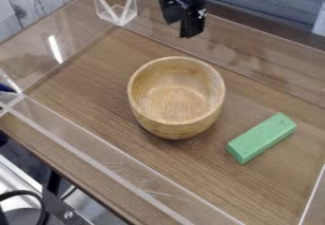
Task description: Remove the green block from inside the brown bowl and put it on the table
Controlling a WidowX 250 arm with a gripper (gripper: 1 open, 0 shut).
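Observation:
The green block (261,138) lies flat on the table (114,67), to the right of the brown bowl (177,97) and a little nearer the front. The bowl stands upright in the middle of the table with nothing inside it. My gripper (188,28) hangs above the far edge of the table, behind the bowl and well clear of both bowl and block. Its dark fingers point down and hold nothing; from this angle I cannot make out the gap between them.
Clear acrylic walls (76,143) run around the table. A small clear acrylic stand (114,9) sits at the back left corner. A white plank wall is behind on the left.

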